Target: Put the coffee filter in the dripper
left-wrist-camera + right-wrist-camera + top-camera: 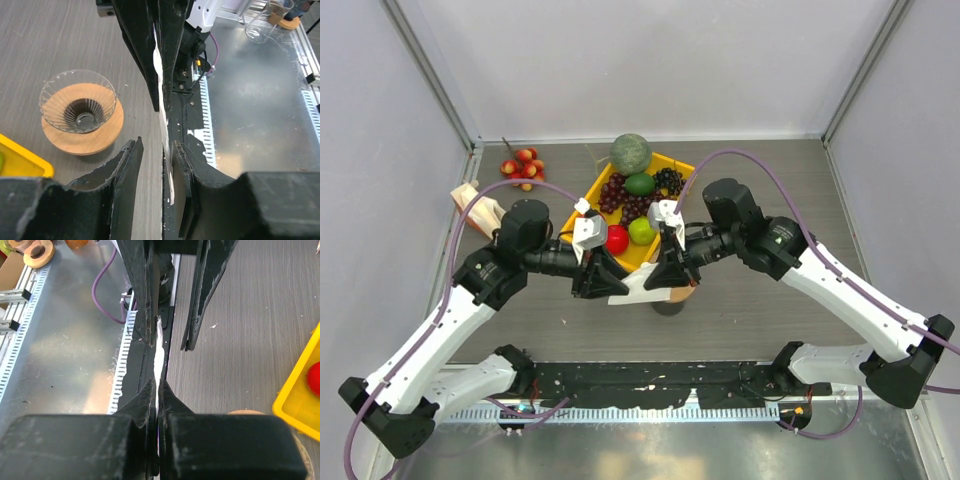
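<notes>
The white coffee filter (638, 284) hangs edge-on between both grippers above the table. My right gripper (156, 382) is shut on the filter (158, 352); from above it (665, 272) comes in from the right. My left gripper (156, 145) is open. The filter (169, 182) lies against its right finger, with a gap to the other. The clear ribbed dripper (60, 97) sits upright in a tan wooden ring (95, 142), below the grippers. In the top view the dripper is almost wholly hidden under the right gripper.
A yellow tray (582, 205) of fruit stands just behind the grippers, its corner (20, 160) close to the wooden ring. Red fruits (523, 167) and a beige bundle (475, 205) lie at the back left. A metal plate (260, 110) runs along the near edge.
</notes>
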`<state>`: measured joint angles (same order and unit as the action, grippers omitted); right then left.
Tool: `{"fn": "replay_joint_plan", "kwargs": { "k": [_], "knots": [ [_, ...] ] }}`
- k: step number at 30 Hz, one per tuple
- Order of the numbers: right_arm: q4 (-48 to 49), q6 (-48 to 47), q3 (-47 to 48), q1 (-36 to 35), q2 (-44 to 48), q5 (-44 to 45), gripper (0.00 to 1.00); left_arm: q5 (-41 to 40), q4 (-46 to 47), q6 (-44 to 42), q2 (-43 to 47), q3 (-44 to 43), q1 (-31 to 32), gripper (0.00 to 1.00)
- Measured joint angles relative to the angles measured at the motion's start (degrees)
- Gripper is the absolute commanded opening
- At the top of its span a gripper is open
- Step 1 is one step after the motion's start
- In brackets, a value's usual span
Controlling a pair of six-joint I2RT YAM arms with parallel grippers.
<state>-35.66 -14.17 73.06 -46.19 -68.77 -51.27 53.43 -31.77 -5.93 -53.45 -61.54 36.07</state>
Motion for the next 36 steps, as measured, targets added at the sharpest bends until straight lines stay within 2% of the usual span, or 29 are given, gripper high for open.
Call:
{"fn": "replay_joint_plan", "kwargs": {
  "k": [1, 2, 4, 5, 7, 11, 14, 18, 20, 23, 24, 26, 31, 32, 34, 35, 36],
  "knots": [
    [-0.02, 0.07, 0.33, 0.00, 0.00, 0.02, 0.05, 0.31, 0.35, 0.52, -0.02, 0.37, 0.04, 0.35],
    [0.00, 0.13, 0.63, 0.00, 0.00, 0.13, 0.06, 0.61, 0.68, 0.98, -0.04, 0.68, 0.04, 0.26],
    [0.07, 0.37, 0.96, 0.00, 0.00, 0.15, 0.19, 1.22, 1.62, 2.12, -0.04, 1.57, 0.07, 0.00],
    [0.11, 0.68, 1.03, 0.00, 0.00, 0.15, 0.38, 1.55, 2.08, 2.75, -0.04, 2.10, 0.07, 0.00],
    [0.24, 1.75, 1.05, 0.04, 0.00, 0.04, 0.57, 2.25, 3.08, 4.13, 0.00, 3.15, 0.07, 0.00],
    [2.08, 3.96, 0.94, 1.46, 0.39, -0.63, 0.70, 4.83, 8.98, 11.41, 0.72, 6.10, -1.36, 0.00],
    [6.62, 8.13, -0.92, 5.20, 2.49, -1.33, 0.75, 6.34, 21.05, 22.27, 2.16, 10.36, -4.31, 0.00],
    [14.67, 16.39, -4.39, 9.31, 5.46, -2.25, 0.77, 6.36, 39.32, 38.25, 4.00, 17.55, -6.88, 0.00],
    [18.75, 20.81, -5.53, 9.84, 5.75, -3.28, 0.77, 5.62, 45.48, 44.44, 3.85, 19.30, -7.39, 0.00],
    [24.59, 26.80, -6.73, 9.88, 5.38, -4.81, 0.69, 4.48, 51.84, 50.53, 3.67, 19.74, -7.89, 0.00],
    [26.27, 28.22, -6.99, 9.88, 5.14, -5.14, 0.56, 4.04, 54.38, 52.48, 3.65, 19.74, -8.11, 0.00],
    [30.53, 31.41, -7.82, 9.88, 4.46, -5.81, 0.38, 3.41, 57.90, 55.19, 3.58, 19.76, -8.37, 0.00],
    [34.95, 34.84, -9.84, 9.99, 3.89, -6.36, 0.18, 2.95, 60.72, 57.02, 3.82, 19.93, -8.46, 0.00],
    [35.28, 34.95, -9.94, 10.05, 3.91, -6.43, 0.10, 2.95, 60.48, 56.65, 4.13, 20.26, -8.46, 0.01],
    [35.30, 34.71, -9.94, 10.05, 3.93, -6.51, 0.05, 3.10, 59.87, 56.04, 5.09, 21.51, -8.46, 0.36],
    [34.97, 34.21, -9.94, 10.05, 4.00, -6.51, 0.05, 3.19, 59.23, 55.43, 5.66, 22.21, -8.46, 0.48],
    [34.01, 33.16, -9.92, 10.05, 4.15, -6.49, 0.05, 3.48, 58.16, 54.53, 6.14, 22.62, -8.48, 0.55]
  ]
}}
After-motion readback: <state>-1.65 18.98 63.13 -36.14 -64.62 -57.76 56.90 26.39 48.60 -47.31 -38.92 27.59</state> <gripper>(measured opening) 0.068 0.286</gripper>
